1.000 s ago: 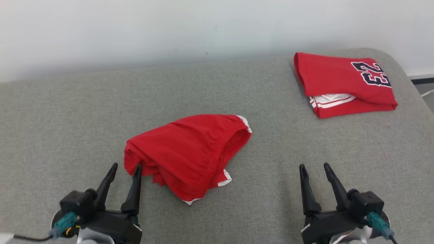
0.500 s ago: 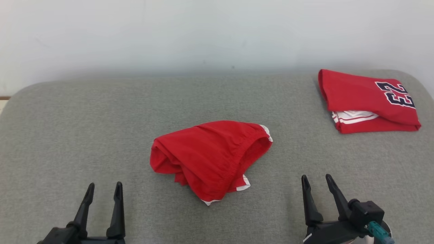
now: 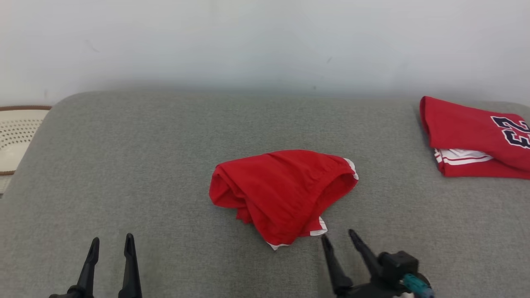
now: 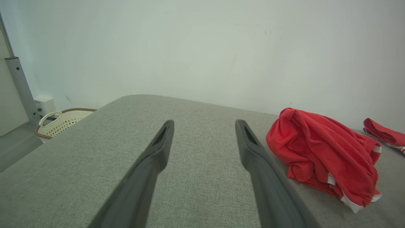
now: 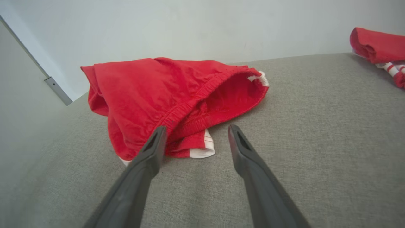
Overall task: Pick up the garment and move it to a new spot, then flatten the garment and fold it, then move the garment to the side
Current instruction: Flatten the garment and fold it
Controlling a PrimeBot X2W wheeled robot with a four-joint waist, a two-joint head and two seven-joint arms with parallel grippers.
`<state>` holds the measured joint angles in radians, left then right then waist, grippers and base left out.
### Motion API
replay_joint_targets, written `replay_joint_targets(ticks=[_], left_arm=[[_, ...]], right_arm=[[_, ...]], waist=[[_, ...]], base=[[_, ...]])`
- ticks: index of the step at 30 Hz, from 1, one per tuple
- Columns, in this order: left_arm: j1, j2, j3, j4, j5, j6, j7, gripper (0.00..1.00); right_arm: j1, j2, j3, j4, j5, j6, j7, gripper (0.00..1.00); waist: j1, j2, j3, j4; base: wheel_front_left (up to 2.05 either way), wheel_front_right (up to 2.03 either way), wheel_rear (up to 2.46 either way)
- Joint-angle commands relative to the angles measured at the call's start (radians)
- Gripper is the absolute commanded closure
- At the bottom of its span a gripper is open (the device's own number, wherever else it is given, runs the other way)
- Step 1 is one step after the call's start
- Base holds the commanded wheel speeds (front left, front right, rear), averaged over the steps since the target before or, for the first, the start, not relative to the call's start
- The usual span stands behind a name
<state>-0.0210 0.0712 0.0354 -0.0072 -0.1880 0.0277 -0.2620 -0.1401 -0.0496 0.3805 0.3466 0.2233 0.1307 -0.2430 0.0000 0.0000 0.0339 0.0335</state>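
- Garment (image 3: pixel 281 194): red shorts with white trim, lying in a crumpled heap near the middle of the grey padded surface (image 3: pixel 124 165). The waistband gapes open toward 3 o'clock and one white-edged leg hem pokes out at 6 o'clock.
- Left gripper (image 3: pixel 112 241): at 7 o'clock from the heap and well apart from it. Fingers spread with nothing between them; the left wrist view shows bare cushion between the tips (image 4: pixel 205 123) and the shorts off at 3 o'clock.
- Right gripper (image 3: pixel 338 236): at 5 o'clock from the heap, just beside the hem. Fingers spread and empty. In the right wrist view (image 5: pixel 196 128) the left-hand tip stands in front of the waistband edge; I cannot tell whether it touches.
- Folded red jersey (image 3: pixel 476 140): at 2 o'clock on the far edge, numbered side up, looks finished and parked.
- Pale perforated basket (image 3: pixel 16 136): off the surface at 9 o'clock.
- Progress, as I judge it: the shorts rest at a workable central spot, though the pictures do not say whether the relocation step is done.
- Flattening has not begun: the cloth is bunched and layered.
- Left to do: spread flat, fold, then shift aside, probably next to the jersey.
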Motion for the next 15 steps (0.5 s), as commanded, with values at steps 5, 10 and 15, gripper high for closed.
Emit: replay_joint_targets(ticks=[5,10,15], left_arm=[[-0.008,-0.011,0.011,-0.005,0.016,-0.015,-0.004,0.00],[-0.016,-0.016,0.011,0.004,0.019,-0.024,-0.004,0.00],[-0.022,-0.019,0.010,0.018,0.019,-0.031,-0.004,0.00]], right_arm=[[-0.061,-0.003,0.110,0.074,0.059,0.000,0.032,0.00],[-0.115,-0.012,0.180,0.160,0.090,0.000,0.049,0.00],[-0.180,-0.012,0.207,0.279,0.115,0.000,0.039,0.00]], waist=[[0.0000,0.0000,0.004,0.040],[0.0000,0.0000,0.010,0.065],[0.0000,0.0000,0.015,0.102]], base=[[0.00,0.00,0.00],[0.00,0.00,0.00],[0.00,0.00,0.00]])
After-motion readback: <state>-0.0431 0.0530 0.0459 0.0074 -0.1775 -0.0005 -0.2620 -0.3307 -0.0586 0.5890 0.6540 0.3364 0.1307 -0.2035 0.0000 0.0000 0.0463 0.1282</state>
